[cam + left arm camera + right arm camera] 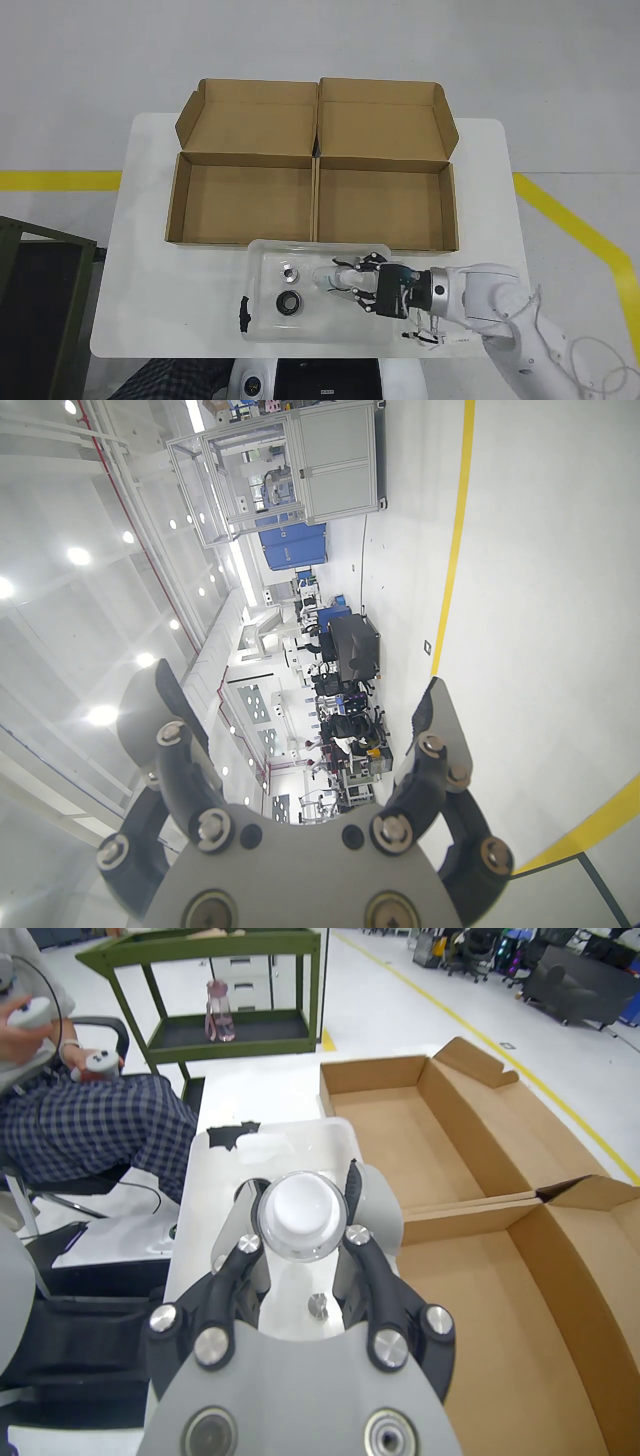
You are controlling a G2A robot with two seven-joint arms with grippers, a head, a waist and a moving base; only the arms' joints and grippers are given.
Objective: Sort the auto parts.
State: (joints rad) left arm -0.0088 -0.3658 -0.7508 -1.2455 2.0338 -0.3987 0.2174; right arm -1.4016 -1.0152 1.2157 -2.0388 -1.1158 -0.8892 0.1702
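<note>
No legible text, number, label or sign found on boxes (245, 205), tray (262, 258), parts (289, 302) or table (140, 250).

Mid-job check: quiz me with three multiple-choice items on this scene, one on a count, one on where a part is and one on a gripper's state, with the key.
1. How many open cardboard boxes stand on the table?
A) one B) two C) three

2. Where does the black ring lie?
A) in the clear tray B) in a box C) on the bare table

3. The right gripper is:
A) open and empty B) shut on the black ring C) shut on the round white part

Key:
1 B: two boxes sit side by side behind the tray.
2 A: the ring rests on the tray floor, near a small metal part.
3 C: the right wrist view shows the white part clamped in the gripper.
</note>
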